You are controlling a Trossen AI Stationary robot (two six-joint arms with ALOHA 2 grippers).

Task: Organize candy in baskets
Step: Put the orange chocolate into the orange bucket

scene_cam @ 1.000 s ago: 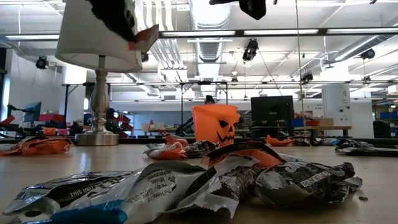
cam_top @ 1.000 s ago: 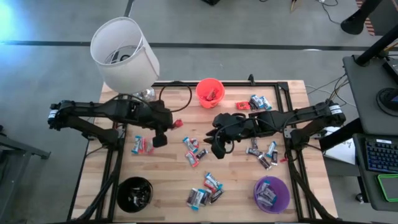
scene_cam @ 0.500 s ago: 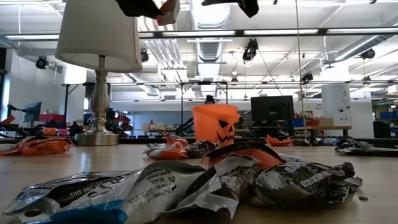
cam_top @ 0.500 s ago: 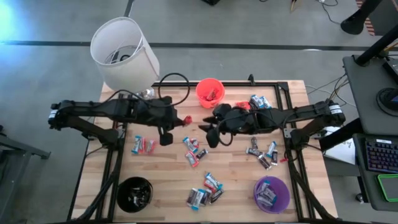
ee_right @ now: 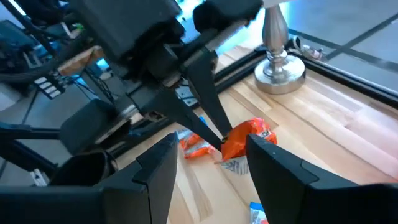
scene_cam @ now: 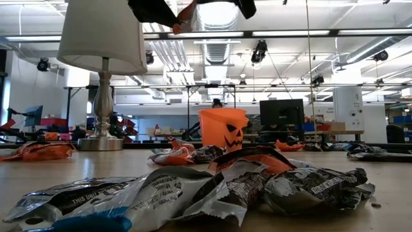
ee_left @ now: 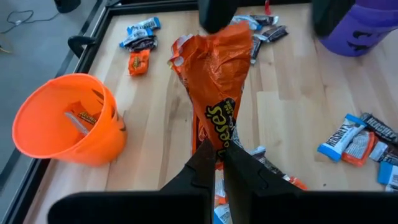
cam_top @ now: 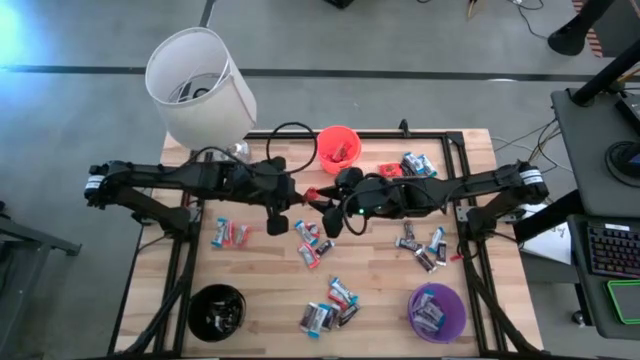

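Two dark arms meet nose to nose above the middle of the tabletop (cam_top: 270, 290), just in front of the orange basket (cam_top: 338, 147). The left arm reaches in level from the left edge, its end effector (cam_top: 303, 193) pressed together on the lower end of an orange candy wrapper (ee_left: 217, 81), which stands up crumpled from the pinched fingers (ee_left: 205, 163) in the left wrist view. The right arm stretches in from the right edge, elbow low and wrist turned toward its partner; its end effector (cam_top: 325, 199) is partly open, the two fingers (ee_right: 158, 165) standing on either side of the orange wrapper without visibly gripping it. In the right wrist view the left arm's tapered fingers come to a point on that wrapper, with the lamp base (ee_right: 280, 65) on the wood behind.

In the low view both end effectors hang high over the tabletop, near the upper edge, with a corner of the wrapper showing between them.

The orange basket stands at the far edge with a few candies inside. The purple basket (cam_top: 437, 311) sits at the near right corner, holding several wrapped pieces, and the black basket (cam_top: 216, 310) at the near left corner. Loose candy lies scattered over the wood: a pair (cam_top: 229, 233) below the left arm, a cluster (cam_top: 311, 242) under the two end effectors, another (cam_top: 330, 305) near the front edge, more (cam_top: 423, 247) below the right arm, and some (cam_top: 415, 164) beside the orange basket. A white lampshade (cam_top: 198, 85) overhangs the far left corner.
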